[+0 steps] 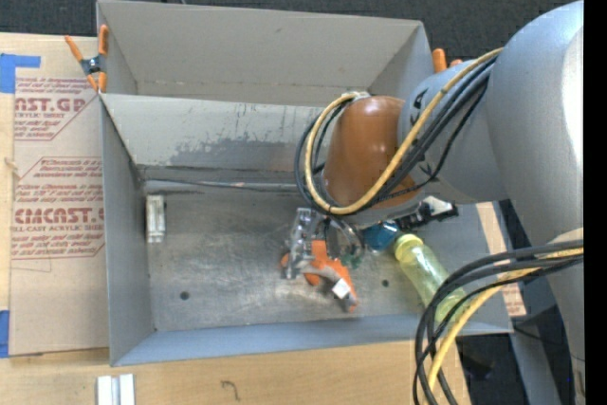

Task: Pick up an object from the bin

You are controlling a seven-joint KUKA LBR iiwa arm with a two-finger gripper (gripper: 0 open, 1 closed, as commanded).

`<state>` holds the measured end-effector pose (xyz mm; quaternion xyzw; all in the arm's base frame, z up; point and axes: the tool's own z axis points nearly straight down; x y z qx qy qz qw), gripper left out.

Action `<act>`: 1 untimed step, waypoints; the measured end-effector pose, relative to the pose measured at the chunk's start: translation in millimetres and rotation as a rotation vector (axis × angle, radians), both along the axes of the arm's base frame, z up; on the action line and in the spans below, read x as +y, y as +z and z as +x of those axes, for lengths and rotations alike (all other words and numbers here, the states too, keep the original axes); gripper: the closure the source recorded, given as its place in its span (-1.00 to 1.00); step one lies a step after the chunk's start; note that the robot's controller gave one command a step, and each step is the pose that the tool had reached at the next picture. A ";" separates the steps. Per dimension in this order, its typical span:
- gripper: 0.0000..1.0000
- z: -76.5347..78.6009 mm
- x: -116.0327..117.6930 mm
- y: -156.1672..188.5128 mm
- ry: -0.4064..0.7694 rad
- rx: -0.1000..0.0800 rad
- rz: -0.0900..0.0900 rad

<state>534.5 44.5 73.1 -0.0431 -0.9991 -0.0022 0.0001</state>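
My gripper (303,244) hangs low over the bin floor, right of the middle and near the front wall. Directly under and beside it lies a small orange and grey object (332,278), touching or nearly touching the gripper's tip; whether it is gripped is not visible. To the right, a yellow-green bottle (424,266) with a yellow-green cap lies slanted against the bin's right side, partly hidden by the arm.
A small pale rectangular block (155,216) lies at the left of the bin floor, close to the left wall. The arm with its orange cover and looping cables covers the bin's right back part.
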 end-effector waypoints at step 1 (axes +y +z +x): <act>1.00 0.0 0.0 0.0 -0.001 0.000 0.000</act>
